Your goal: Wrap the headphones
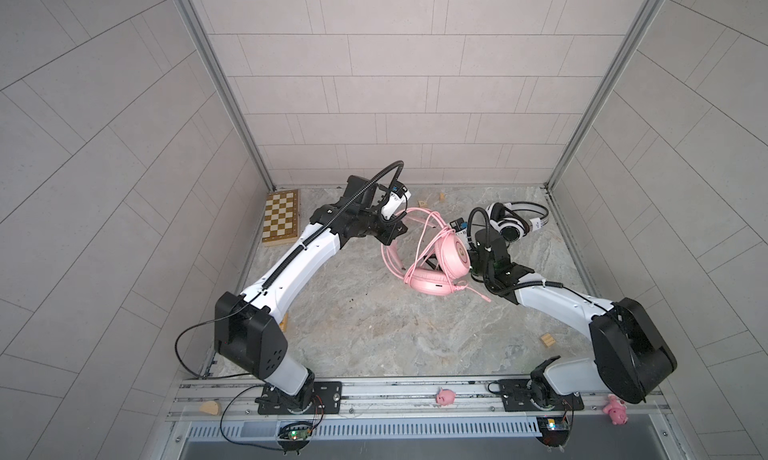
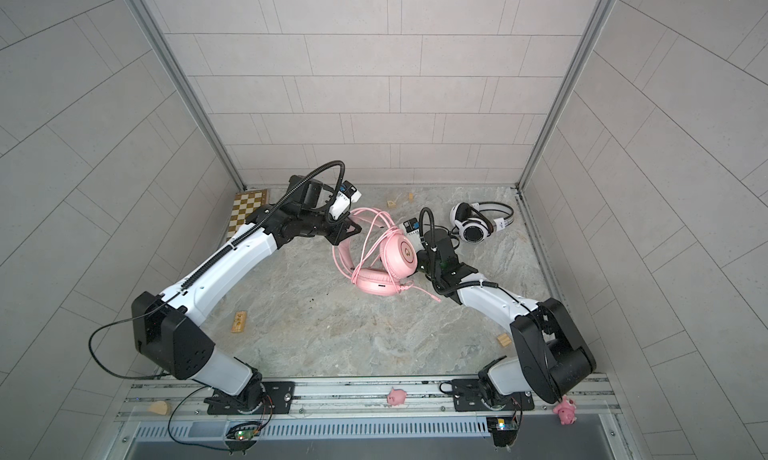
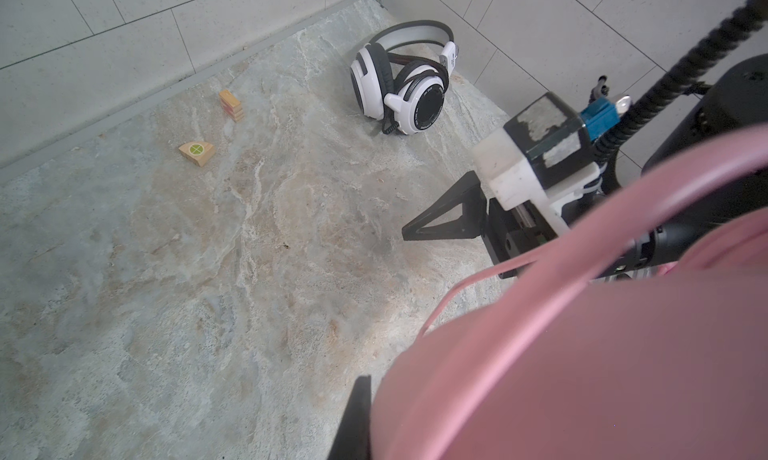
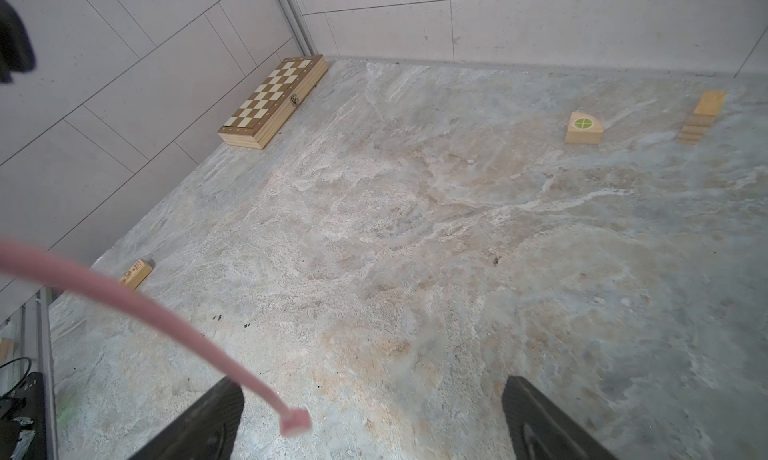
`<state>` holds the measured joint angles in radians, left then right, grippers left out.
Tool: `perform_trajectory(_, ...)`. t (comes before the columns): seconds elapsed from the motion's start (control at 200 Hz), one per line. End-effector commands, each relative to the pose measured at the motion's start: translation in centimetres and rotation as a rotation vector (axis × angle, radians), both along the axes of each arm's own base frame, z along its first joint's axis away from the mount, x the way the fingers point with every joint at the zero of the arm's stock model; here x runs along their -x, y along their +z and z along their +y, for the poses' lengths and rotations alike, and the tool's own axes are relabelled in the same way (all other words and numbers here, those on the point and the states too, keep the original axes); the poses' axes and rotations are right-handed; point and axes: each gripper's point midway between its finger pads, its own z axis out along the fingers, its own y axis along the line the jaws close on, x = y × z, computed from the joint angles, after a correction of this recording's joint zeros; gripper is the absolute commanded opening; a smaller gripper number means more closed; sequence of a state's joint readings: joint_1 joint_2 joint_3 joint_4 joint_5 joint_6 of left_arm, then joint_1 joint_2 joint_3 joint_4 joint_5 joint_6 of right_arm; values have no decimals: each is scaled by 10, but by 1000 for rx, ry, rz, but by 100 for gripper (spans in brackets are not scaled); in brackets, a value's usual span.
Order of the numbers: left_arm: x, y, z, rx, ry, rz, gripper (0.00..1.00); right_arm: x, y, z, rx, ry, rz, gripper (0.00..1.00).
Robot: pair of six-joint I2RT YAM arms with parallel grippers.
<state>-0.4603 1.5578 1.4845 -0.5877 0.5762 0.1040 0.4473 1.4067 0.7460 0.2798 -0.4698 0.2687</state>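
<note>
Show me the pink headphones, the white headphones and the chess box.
pink headphones (image 1: pixel 452 252), in a top view, on the upright ear cup's outer face.
white headphones (image 3: pixel 428 105), left wrist view, on an ear cup's black disc.
chess box (image 4: pixel 272 96), right wrist view, on its chequered lid.

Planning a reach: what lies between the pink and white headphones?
The right arm's wrist and its camera, in both top views, between the pink headphones and the white headphones.

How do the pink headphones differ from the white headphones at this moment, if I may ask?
The pink headphones are pink all over; the white headphones have black pads. The pink pair lies in the middle, the white pair at the far right corner. The pink cable loops loosely over the pink pair; the white pair's cable barely shows. Both are over-ear.
</note>
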Motion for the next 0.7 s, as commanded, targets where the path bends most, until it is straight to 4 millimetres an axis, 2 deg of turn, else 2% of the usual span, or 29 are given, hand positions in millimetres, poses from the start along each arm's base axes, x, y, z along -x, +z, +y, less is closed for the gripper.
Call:
perform_trajectory(0.0, 4, 36, -5, 92, -16, -52, 1, 9, 3, 17, -14, 88, 0, 99)
perform_trajectory(0.155, 3, 34, -6, 90, -16, -47, 1, 9, 0, 18, -4, 84, 6, 98)
perform_trajectory(0.245, 3, 34, -6, 91, -15, -50, 1, 5, 0, 16, 4, 65, -1, 90)
perform_trajectory(0.3, 3, 34, -5, 89, -15, -50, 1, 3, 2, 17, 2, 64, -2, 80)
perform_trajectory(0.345, 3, 33, -5, 87, -13, -50, 1, 2, 2, 18, -2, 60, 0, 56)
perform_trajectory(0.36, 3, 34, -5, 88, -11, -51, 1, 1, 2, 17, -2, 58, -3, 43)
perform_trajectory(0.375, 3, 34, -5, 87, -11, -52, 1, 0, 1, 17, -2, 53, -1, 34)
perform_trajectory(0.435, 3, 33, -4, 85, -10, -51, 1, -1, -4, 13, 12, 28, 9, 15)
perform_trajectory(0.545, 3, 34, -4, 84, -9, -55, 1, -8, -13, -11, 68, -86, 2, 4)
perform_trajectory(0.696, 4, 35, -6, 97, -21, -49, 1, -22, -6, -55, 77, -258, 1, 0)
